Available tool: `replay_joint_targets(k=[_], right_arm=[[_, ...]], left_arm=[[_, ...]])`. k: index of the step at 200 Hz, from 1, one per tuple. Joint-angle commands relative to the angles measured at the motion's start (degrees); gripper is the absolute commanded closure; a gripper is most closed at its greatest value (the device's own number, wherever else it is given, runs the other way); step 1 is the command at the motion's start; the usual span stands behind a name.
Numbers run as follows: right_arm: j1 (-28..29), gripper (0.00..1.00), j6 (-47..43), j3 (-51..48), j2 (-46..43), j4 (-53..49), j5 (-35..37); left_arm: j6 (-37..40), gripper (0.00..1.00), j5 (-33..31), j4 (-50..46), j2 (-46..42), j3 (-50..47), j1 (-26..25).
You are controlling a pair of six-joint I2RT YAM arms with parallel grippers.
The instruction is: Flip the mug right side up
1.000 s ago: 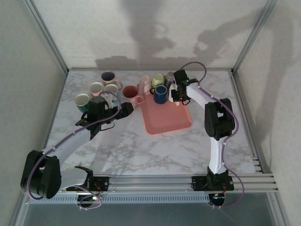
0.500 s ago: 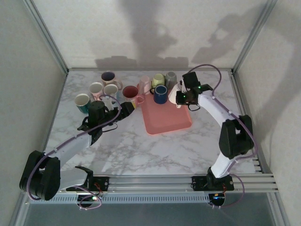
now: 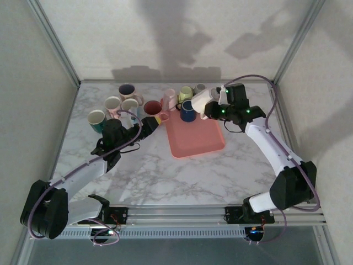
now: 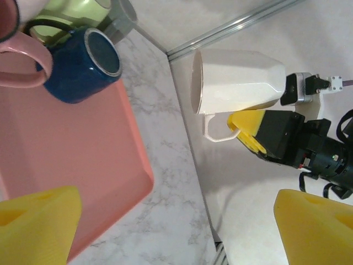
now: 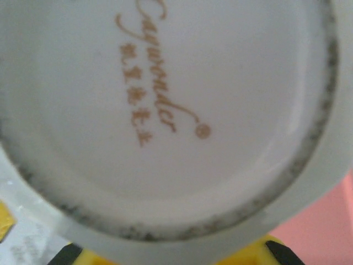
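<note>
The white mug (image 3: pixel 201 102) hangs in the air above the far right corner of the pink tray (image 3: pixel 196 141). It lies on its side with its mouth toward the left. My right gripper (image 3: pixel 214 109) is shut on it at the handle side. In the left wrist view the mug (image 4: pixel 237 81) shows its handle underneath, with a yellow finger (image 4: pixel 247 125) against it. In the right wrist view the mug's base (image 5: pixel 165 110), with gold lettering, is right in front of the camera. My left gripper (image 3: pixel 151 122) stands open with nothing in it, left of the tray beside the maroon mug (image 3: pixel 153 109).
A blue mug (image 3: pixel 188 110) stands upside down on the tray's far edge. Pink (image 3: pixel 169 99), green (image 3: pixel 186 94) and grey (image 3: pixel 199 88) mugs crowd behind it. Several more mugs (image 3: pixel 113 104) cluster at the far left. Metal frame rails (image 3: pixel 276 83) and walls bound the table.
My right arm has swung out to the right and lifted the white mug, tipping it onto its side. My left gripper has edged toward the tray and narrowed slightly.
</note>
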Motion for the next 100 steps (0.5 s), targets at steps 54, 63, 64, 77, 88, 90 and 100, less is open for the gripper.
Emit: replay_joint_targets(k=[54, 63, 64, 77, 88, 90, 100], right_arm=[[0.57, 1.00, 13.91, -6.53, -8.49, 26.53, -16.83], [0.87, 1.00, 15.07, -6.92, -8.72, 28.42, -17.88], [0.90, 1.00, 15.13, -6.93, -8.72, 28.65, -18.01], [1.39, 1.00, 16.83, -7.41, -8.96, 31.47, -19.38], [1.87, 1.00, 18.58, -7.96, -9.15, 34.35, -20.34], [1.94, 1.00, 18.93, -8.03, -9.22, 34.96, -20.55], [2.46, 1.00, 20.69, -8.51, -9.32, 37.70, -21.27]], left_arm=[[-13.34, 0.15, -0.07, 18.77, -0.75, 0.06, -4.04], [-14.76, 0.16, -0.15, 20.93, -0.22, -0.08, -4.41], [-14.93, 0.16, -0.15, 21.21, -0.17, -0.03, -4.47], [-17.17, 0.17, -0.46, 24.24, 0.70, 0.07, -5.08], [-19.01, 0.18, -0.50, 26.99, 1.73, 0.14, -5.60], [-19.35, 0.19, -0.59, 27.56, 1.95, 0.22, -5.66], [-21.13, 0.20, -0.67, 30.14, 2.89, 0.40, -6.19]])
